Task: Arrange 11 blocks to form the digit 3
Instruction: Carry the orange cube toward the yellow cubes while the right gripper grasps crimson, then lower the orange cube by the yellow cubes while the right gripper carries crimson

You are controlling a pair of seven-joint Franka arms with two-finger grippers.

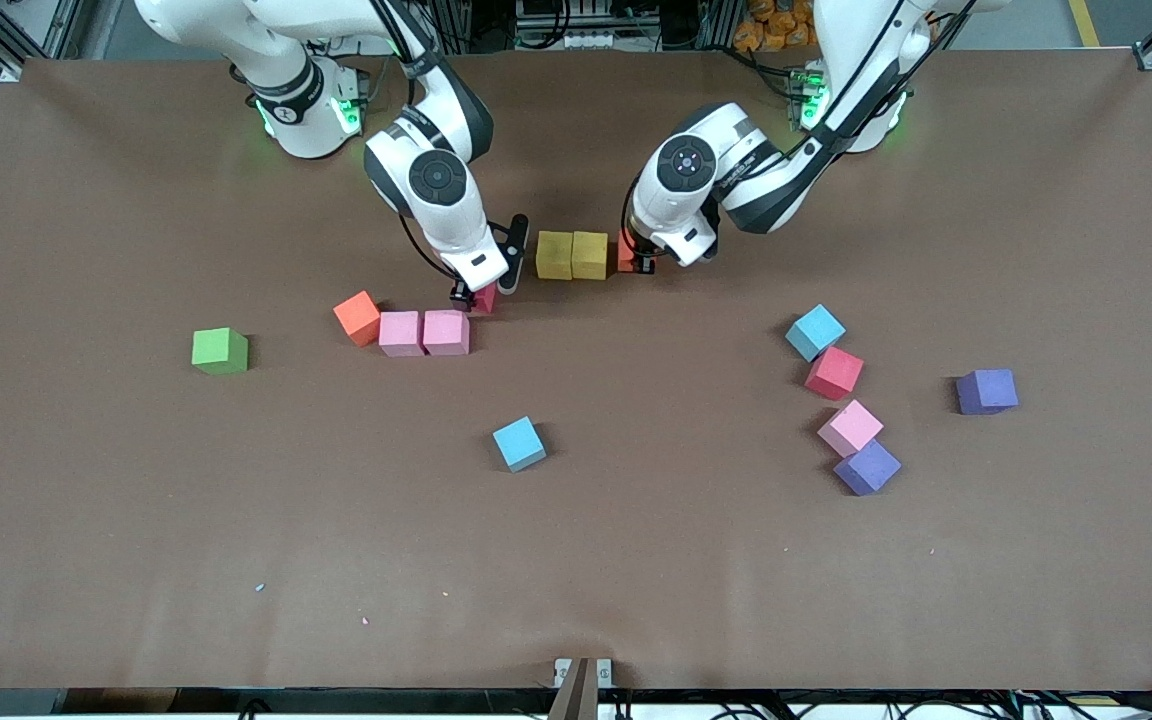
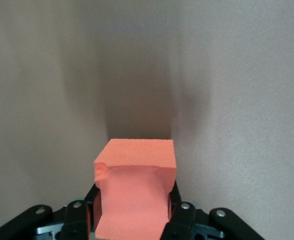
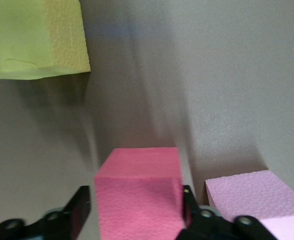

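My left gripper is shut on an orange cube beside two touching yellow cubes. In the left wrist view the cube is squeezed between the fingers of that gripper. My right gripper stands around a red cube at the corner of two touching pink cubes. In the right wrist view its jaws sit slightly apart around the unsqueezed red cube, with a pink cube beside it and a yellow cube farther off.
Another orange cube touches the pink pair. A green cube lies toward the right arm's end. A light blue cube lies mid-table. Light blue, red, pink and two purple cubes lie toward the left arm's end.
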